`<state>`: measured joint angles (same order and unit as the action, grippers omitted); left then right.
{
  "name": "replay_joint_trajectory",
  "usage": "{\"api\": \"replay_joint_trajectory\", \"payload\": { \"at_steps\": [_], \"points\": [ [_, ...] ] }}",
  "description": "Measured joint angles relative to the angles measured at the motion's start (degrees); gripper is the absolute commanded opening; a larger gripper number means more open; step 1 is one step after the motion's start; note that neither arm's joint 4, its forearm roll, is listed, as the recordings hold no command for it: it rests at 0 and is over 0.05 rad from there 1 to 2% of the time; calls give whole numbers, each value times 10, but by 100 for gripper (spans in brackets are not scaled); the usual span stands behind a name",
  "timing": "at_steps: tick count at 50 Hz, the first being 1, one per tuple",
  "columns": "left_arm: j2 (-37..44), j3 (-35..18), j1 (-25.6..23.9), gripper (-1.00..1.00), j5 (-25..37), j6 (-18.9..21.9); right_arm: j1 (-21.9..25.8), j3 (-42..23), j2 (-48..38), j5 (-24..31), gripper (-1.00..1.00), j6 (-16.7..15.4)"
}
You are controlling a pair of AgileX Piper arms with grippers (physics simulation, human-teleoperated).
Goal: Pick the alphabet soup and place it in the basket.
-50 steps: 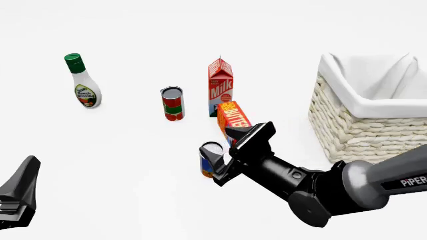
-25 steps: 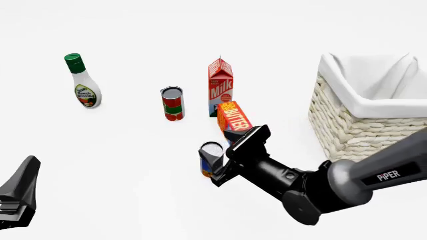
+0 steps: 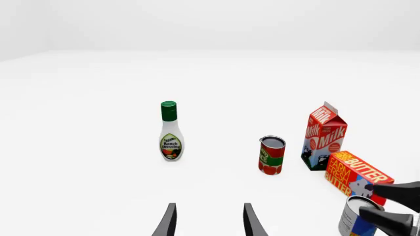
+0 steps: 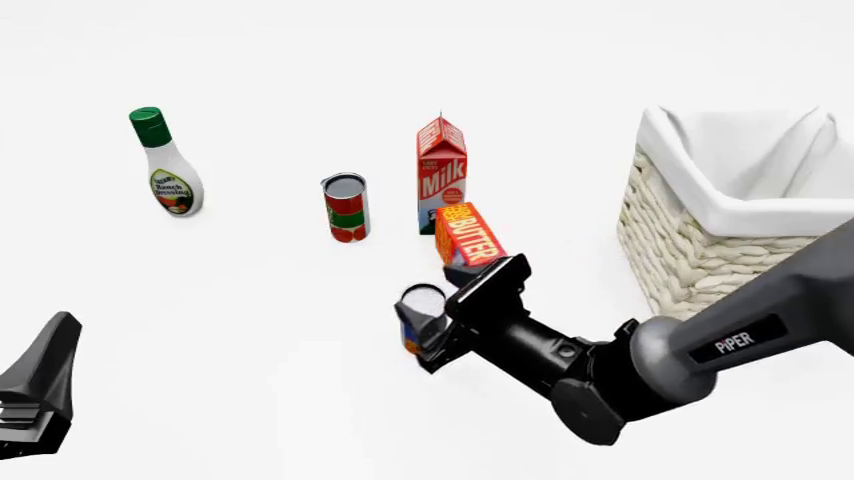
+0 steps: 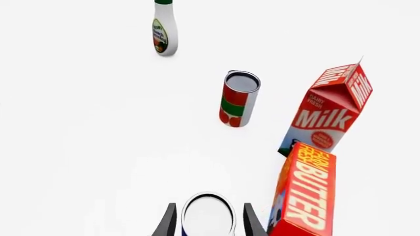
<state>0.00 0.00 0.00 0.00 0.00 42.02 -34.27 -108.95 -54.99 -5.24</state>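
Observation:
The alphabet soup (image 4: 420, 303), a small blue-labelled can with a pale top, stands on the table in front of the butter box. My right gripper (image 4: 442, 306) is open with one finger on each side of the can; the right wrist view shows the can's top (image 5: 208, 215) between the fingers (image 5: 168, 223) with narrow gaps. The can also shows in the left wrist view (image 3: 356, 219). The basket (image 4: 714, 255), cream wicker with a white liner, stands at the far right. My left gripper (image 4: 40, 390) is open and empty at the near left; it also shows in the left wrist view (image 3: 208, 223).
A butter box (image 4: 467, 235) leans just behind the soup can, with a milk carton (image 4: 442, 172) behind it. A red-and-green can (image 4: 346, 207) stands to their left. A ranch dressing bottle (image 4: 168, 165) stands at the far left.
My right arm has slid forward and slightly left, so its fingers reach further along both sides of the soup can. The can and the left arm have not moved.

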Motion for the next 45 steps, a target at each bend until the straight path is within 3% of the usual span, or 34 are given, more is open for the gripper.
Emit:
{"api": "replay_joint_trajectory", "payload": {
  "at_steps": [45],
  "points": [
    [0, 0, 0, 100, 0, 0, 0, -35, -79, -20, 100, 20]
  ]
}}
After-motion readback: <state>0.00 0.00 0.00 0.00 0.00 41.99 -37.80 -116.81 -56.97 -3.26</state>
